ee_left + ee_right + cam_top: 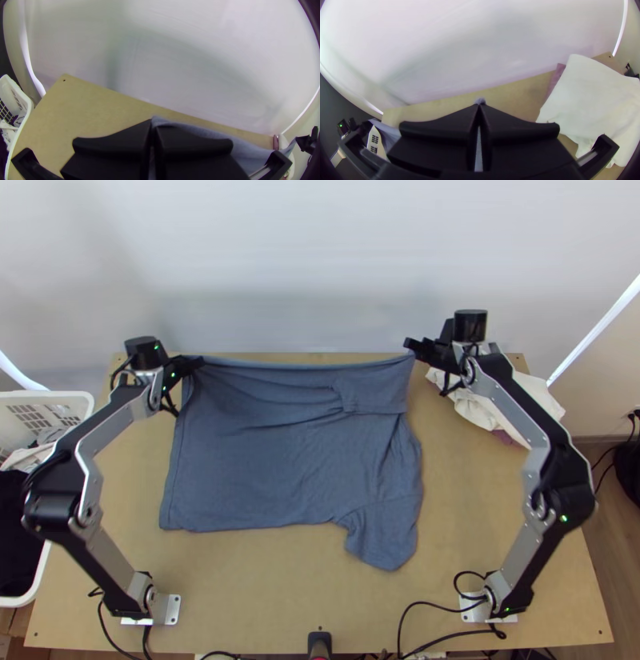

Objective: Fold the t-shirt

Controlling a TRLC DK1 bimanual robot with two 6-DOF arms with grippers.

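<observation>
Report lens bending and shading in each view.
Top view: soft grey shading on the smooth white wall. Left wrist view: the glowing white strip at left bows, right corners dark. Right wrist view: bottom corners dark, a diagonal shadow across the wall.

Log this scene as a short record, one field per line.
Garment: blue-grey t-shirt, partly spread on the table
Left gripper: shut on the shirt's far left corner
Right gripper: shut on its far right corner
Far edge: drawn out between both grippers, with creases below it
Sleeve: sticking out at the near right
Far right of table: crumpled white cloth
Left side: white basket holding clothes
</observation>
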